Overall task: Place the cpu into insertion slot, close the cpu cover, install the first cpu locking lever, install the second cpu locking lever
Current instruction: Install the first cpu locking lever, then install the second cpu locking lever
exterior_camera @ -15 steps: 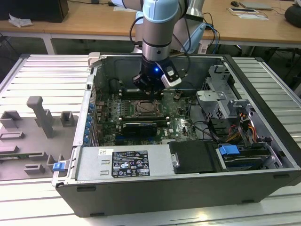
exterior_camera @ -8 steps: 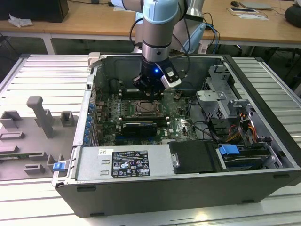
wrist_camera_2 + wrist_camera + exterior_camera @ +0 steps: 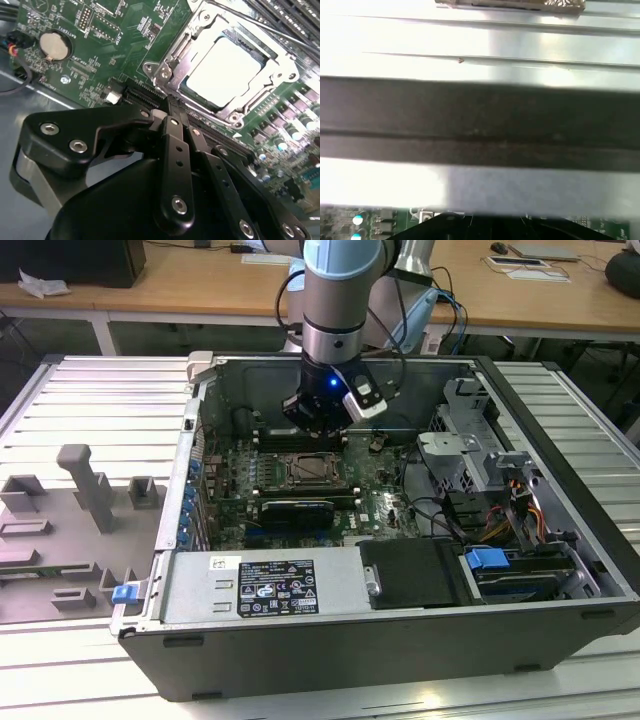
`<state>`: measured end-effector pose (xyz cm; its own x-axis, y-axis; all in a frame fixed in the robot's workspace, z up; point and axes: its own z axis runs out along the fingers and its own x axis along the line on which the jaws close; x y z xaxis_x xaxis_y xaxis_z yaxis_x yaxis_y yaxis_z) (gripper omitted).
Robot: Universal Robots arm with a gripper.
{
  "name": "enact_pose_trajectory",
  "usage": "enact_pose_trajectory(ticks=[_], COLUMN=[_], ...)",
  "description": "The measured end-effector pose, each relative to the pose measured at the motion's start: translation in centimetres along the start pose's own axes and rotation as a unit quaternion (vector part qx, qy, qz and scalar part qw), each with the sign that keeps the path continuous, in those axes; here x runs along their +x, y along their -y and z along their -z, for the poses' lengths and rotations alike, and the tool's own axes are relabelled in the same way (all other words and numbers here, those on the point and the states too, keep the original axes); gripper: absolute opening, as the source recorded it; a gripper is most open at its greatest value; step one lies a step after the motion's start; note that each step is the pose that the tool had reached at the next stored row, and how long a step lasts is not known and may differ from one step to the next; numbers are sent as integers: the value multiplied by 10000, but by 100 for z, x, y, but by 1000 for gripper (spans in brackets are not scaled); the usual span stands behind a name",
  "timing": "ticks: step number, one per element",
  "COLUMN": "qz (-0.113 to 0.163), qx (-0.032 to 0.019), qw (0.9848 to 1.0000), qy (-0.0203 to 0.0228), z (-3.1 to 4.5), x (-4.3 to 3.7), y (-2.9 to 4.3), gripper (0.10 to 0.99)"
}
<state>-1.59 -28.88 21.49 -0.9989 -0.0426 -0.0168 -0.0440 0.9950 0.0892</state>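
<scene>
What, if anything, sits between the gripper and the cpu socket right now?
Nothing visible. In the second wrist view the gripper hangs just off the cpu cover, which lies down around the cpu; only bare green board and a black connector strip lie between them.

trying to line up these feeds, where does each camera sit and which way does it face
Exterior view: off the arm, above the open computer case, looking down at the arm and pincer over the insertion slot.
Second wrist view: on the arm, looking past the shut pincer at the cpu under the cpu cover.
First wrist view: on the arm, facing a case wall.
Exterior and second wrist views share the slot.
</scene>
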Motion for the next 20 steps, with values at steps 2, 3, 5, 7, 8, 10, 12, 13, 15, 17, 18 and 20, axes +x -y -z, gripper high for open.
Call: enact_pose_trajectory(ticks=[2, 3, 5, 7, 8, 10, 12, 13, 15, 17, 18, 20], qz=[2, 1, 0, 0, 0, 0, 0, 0, 0, 0, 1, 0], qx=[-1, -1, 0, 0, 0, -1, 0, 0, 0, 0, 0, 0], qw=[10000, 10000, 10000, 10000, 10000, 10000, 10000, 10000, 10000, 10000, 10000, 10000], qy=[0, 0, 0, 0, 0, 0, 0, 0, 0, 0, 0, 0], z=[13, 14, 16, 17, 18, 19, 19, 20, 20, 21, 22, 24], x=[-1, 0, 1, 2, 2, 2, 2, 2, 2, 2, 2, 4], y=[3, 10, 31, 43, 50, 60, 66, 68, 73, 79, 85, 122], gripper=[106, 106, 106, 106, 106, 106, 106, 106, 106, 106, 106, 106])
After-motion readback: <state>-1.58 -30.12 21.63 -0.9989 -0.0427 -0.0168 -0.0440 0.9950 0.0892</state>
